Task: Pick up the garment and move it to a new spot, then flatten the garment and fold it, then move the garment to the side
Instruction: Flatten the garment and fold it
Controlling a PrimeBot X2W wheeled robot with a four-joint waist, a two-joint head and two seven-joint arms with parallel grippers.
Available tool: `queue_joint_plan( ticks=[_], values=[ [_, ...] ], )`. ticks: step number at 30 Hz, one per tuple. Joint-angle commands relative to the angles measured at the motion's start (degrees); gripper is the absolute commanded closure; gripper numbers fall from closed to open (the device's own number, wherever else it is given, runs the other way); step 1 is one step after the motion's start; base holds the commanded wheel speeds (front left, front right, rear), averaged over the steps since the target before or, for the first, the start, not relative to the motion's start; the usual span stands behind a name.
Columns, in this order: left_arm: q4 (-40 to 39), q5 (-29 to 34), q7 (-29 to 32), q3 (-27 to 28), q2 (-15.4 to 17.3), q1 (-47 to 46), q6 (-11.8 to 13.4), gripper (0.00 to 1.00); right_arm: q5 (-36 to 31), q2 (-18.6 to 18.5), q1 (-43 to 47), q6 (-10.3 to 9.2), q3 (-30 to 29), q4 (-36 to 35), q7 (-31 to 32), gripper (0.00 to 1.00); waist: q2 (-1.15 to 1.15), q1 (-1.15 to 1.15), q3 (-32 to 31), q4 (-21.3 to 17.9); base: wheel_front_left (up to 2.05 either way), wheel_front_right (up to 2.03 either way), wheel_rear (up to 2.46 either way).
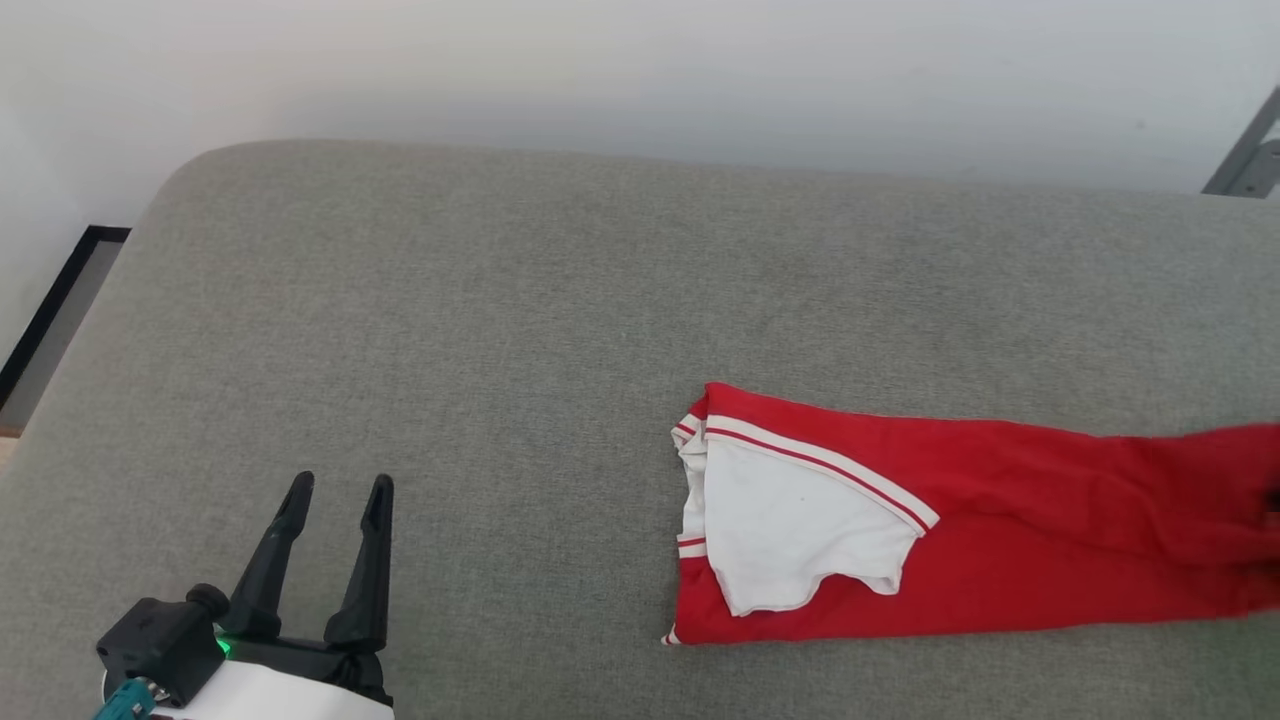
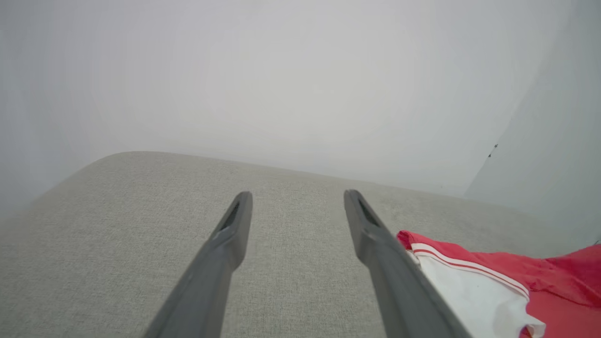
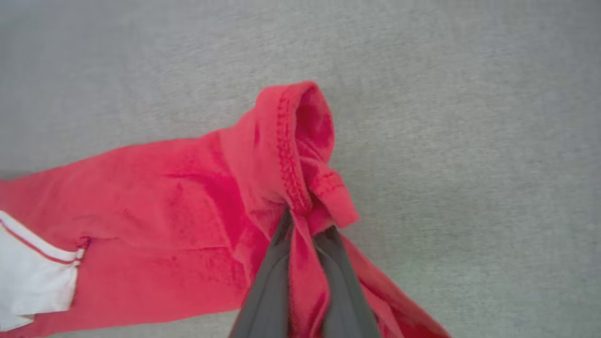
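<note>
The garment (image 1: 1000, 520), a bright-red T-shirt with white striped sleeve ends, lies folded into a long band on the grey cushion, running off the head view's right edge. In the right wrist view my right gripper (image 3: 305, 220) is shut on a bunched hem of the garment (image 3: 188, 211), with red cloth pinched between its two dark fingers (image 3: 267, 291). My left gripper (image 1: 338, 490) stands open at the lower left, well to the left of the garment and touching nothing. In the left wrist view its fingers (image 2: 225, 244) spread over bare cushion, the garment (image 2: 493, 277) to their right.
The grey cushion (image 1: 500, 300) has a rounded far-left corner and meets a pale wall (image 1: 640, 70) behind. A dark-framed floor strip (image 1: 50, 320) lies past the left edge. A grey metal bracket (image 1: 1250, 160) shows at the far right.
</note>
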Motion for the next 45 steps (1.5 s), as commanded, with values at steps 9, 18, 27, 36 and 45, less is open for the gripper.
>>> queue_joint_plan(
  ticks=[9, 18, 27, 36, 45],
  values=[
    [0.2, 0.66, -0.26, 0.39, -0.96, 0.65, -1.26, 0.0, 2.87, 7.49, 5.04, -0.03, 6.9, -19.98, 4.93, 1.0, 0.0, 0.0, -0.7, 0.84, 0.0, 0.0, 0.0],
    [1.17, 0.1, -0.25, -1.08, -1.23, -1.25, -1.9, 0.0, 0.69, 14.76, 3.44, -0.03, 15.22, -24.86, 6.15, 1.0, 0.0, 0.0, -0.76, 5.26, 0.0, 0.0, 0.0],
    [2.97, -0.65, -0.26, -3.45, -1.85, -3.62, -2.39, 0.0, -0.13, 19.18, -1.36, -0.03, 22.51, -15.61, 2.12, 1.0, 0.0, 0.0, -0.65, 10.03, 0.0, 0.0, 0.0],
    [2.98, -1.52, -0.26, -2.0, -2.12, -2.53, -2.62, 0.0, 2.13, 17.39, -4.42, -0.03, 26.78, -12.59, 0.18, 0.0, 0.0, 0.0, -1.15, 9.57, 0.0, 0.0, 0.0],
    [2.03, -1.34, -0.25, 1.4, -1.43, -0.71, -2.73, 0.0, 5.79, 13.58, -2.68, -0.03, 23.67, -21.89, -2.31, 0.0, 0.0, 0.0, -2.09, 4.29, 0.0, 0.0, 0.0]
  ],
)
